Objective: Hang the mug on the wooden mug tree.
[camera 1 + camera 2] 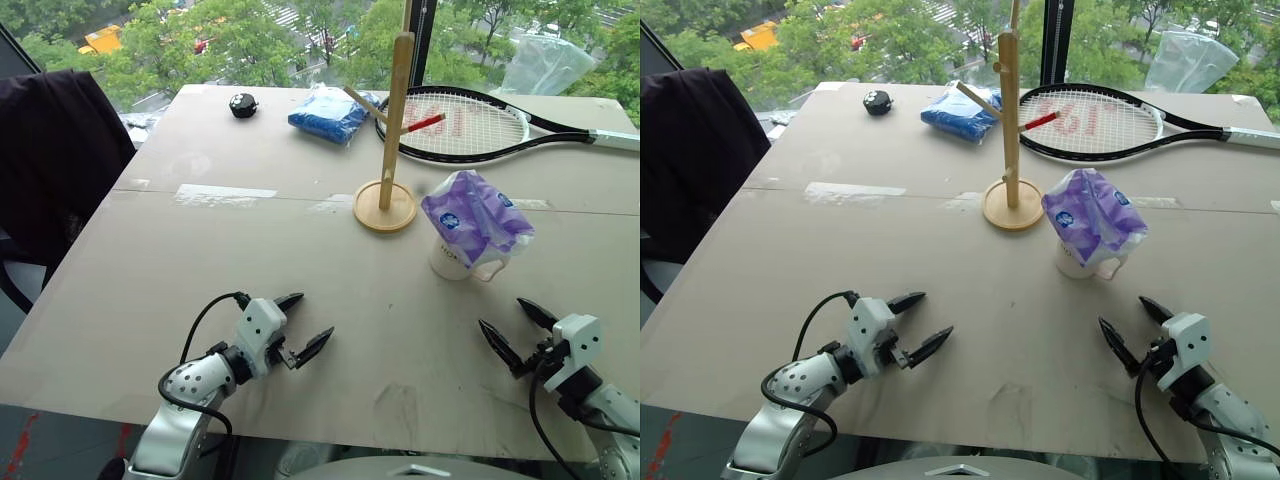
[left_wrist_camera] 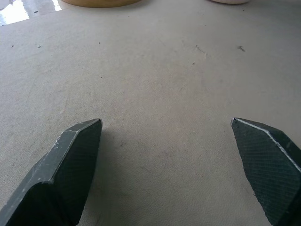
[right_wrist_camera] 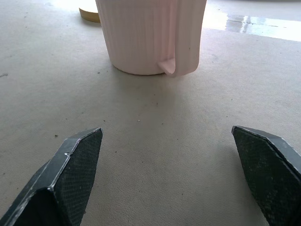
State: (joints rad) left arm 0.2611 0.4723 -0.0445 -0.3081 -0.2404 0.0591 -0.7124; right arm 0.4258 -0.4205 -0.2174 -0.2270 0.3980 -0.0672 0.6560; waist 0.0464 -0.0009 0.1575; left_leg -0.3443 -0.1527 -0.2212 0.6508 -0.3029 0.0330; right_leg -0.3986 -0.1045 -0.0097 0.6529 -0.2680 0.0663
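The white mug (image 1: 448, 262) stands upright right of the table's centre, its mouth covered by a purple tissue packet (image 1: 475, 220). In the right wrist view the mug (image 3: 150, 37) is straight ahead, with its handle (image 3: 181, 66) turned toward that gripper. Just behind and left of the mug stands the wooden mug tree (image 1: 397, 120) on its round base (image 1: 385, 210), with bare pegs. My right gripper (image 1: 502, 314) is open and empty, a short way in front of the mug. Near the front edge, left of centre, my left gripper (image 1: 313, 316) is open too, over bare table.
A tennis racket (image 1: 470, 120) lies behind the mug tree. A blue packet (image 1: 330, 115) and a small black object (image 1: 243, 104) sit at the back. A clear plastic bag (image 1: 545, 65) is at the far right corner; a dark garment (image 1: 55, 160) hangs left of the table.
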